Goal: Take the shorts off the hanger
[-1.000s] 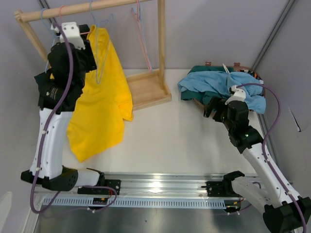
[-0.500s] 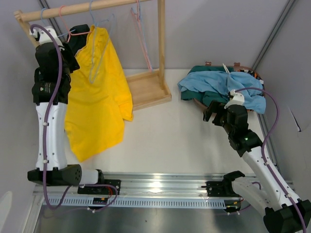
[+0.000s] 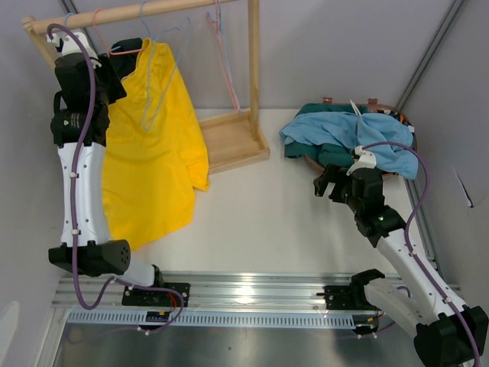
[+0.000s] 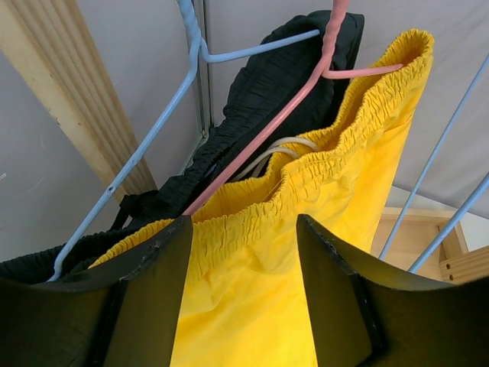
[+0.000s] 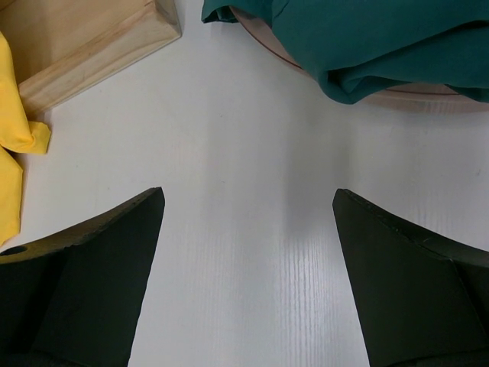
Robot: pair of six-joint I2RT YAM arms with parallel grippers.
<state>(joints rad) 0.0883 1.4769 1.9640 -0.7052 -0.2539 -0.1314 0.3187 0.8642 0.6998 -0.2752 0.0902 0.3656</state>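
So left hand (image 4: 243, 229) is part open at the yellow shorts (image 4: 359, 160) on the pink hanger (image 4: 263, 128), right hand (image 5: 248, 200) wide open over the desk (image 5: 252, 115).

Left arm (image 3: 79, 183): white tube links, black joint housings, black base (image 3: 92, 258). Right arm (image 3: 401, 248): same white-and-black build. Purple cable (image 3: 92, 84) runs along each arm, with white cap at wrist. Left fingers (image 4: 149, 298), right fingers (image 5: 84, 283): matte black, broad, curved inner edges, rough rims.
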